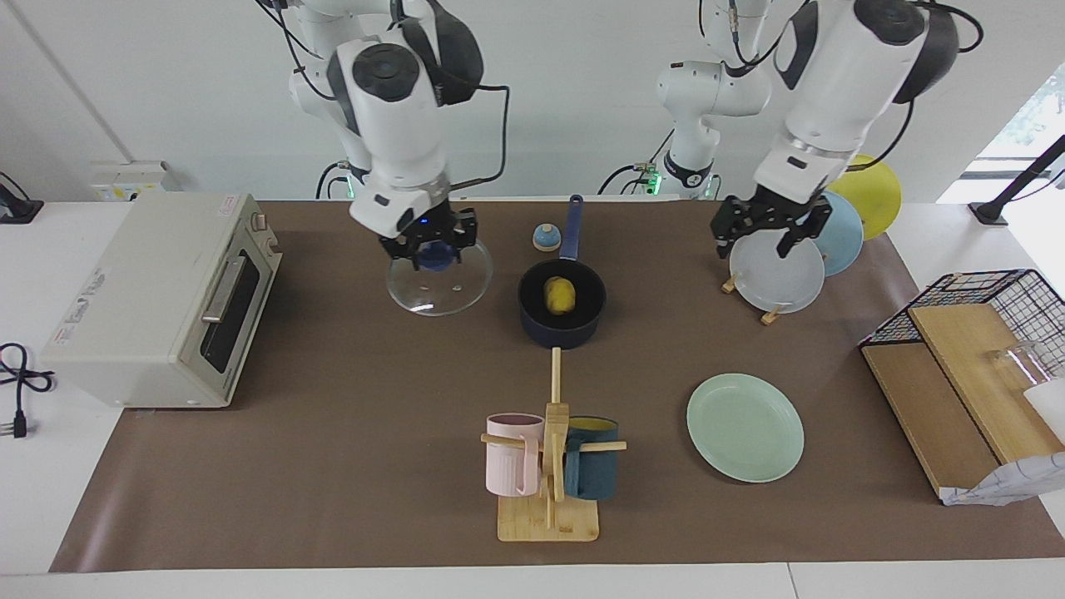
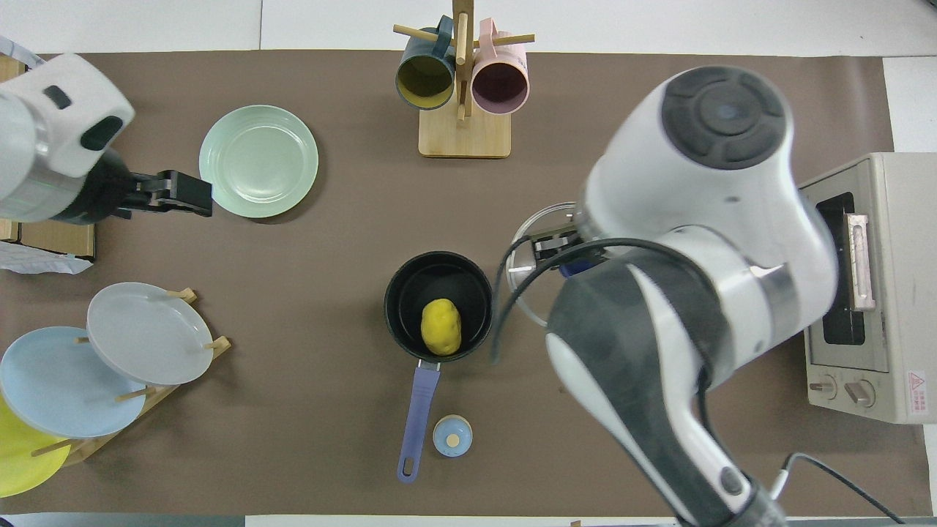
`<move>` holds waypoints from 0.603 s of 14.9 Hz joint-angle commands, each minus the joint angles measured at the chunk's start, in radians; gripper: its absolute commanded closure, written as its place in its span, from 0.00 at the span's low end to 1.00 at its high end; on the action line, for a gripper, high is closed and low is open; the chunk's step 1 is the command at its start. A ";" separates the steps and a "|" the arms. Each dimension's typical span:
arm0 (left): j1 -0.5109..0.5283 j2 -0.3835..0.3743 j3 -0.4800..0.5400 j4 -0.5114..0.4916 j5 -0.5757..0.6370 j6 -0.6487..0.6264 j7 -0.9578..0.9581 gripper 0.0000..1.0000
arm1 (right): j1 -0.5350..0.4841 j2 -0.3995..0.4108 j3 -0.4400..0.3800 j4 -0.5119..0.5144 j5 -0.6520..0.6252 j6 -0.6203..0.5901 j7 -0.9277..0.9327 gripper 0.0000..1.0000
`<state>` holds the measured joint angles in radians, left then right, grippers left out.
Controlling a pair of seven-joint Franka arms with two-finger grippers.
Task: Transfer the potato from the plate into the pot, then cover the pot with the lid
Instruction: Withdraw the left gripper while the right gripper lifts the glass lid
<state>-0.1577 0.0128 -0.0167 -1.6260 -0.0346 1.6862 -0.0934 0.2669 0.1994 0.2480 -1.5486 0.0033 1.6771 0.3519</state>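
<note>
The yellow potato [image 1: 560, 294] [image 2: 441, 326] lies inside the dark blue pot [image 1: 562, 330] [image 2: 401, 293], whose long handle points toward the robots. My right gripper [image 1: 433, 244] [image 2: 556, 245] is shut on the blue knob of the clear glass lid [image 1: 438, 293] [image 2: 538, 219]. It holds the lid about level, beside the pot toward the right arm's end. The mint-green plate [image 1: 745, 426] [image 2: 258, 161] lies bare, farther from the robots than the pot. My left gripper [image 1: 755, 237] [image 2: 176, 194] is open and empty, up over the plate rack.
A toaster oven [image 1: 158, 299] [image 2: 864, 285] stands at the right arm's end. A mug rack [image 1: 549, 457] [image 2: 461, 80] stands farther out than the pot. A small bell [image 1: 546, 238] [image 2: 452, 435] sits by the pot handle. A plate rack [image 1: 778, 274] [image 2: 139, 333] and a wire basket [image 1: 982, 316] are at the left arm's end.
</note>
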 commanded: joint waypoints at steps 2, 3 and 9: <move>0.116 0.001 -0.016 -0.006 0.002 -0.040 0.129 0.00 | 0.168 0.170 0.002 0.163 -0.065 0.034 0.189 1.00; 0.118 0.000 -0.016 -0.005 0.002 -0.042 0.129 0.00 | 0.199 0.192 0.002 0.162 -0.072 0.080 0.244 1.00; 0.115 -0.017 -0.002 0.005 0.001 -0.100 0.127 0.00 | 0.253 0.230 0.002 0.090 -0.143 0.215 0.317 1.00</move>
<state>-0.0413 0.0132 -0.0207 -1.6275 -0.0347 1.6191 0.0327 0.5291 0.4279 0.2479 -1.4402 -0.1230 1.8494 0.6581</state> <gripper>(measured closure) 0.000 0.344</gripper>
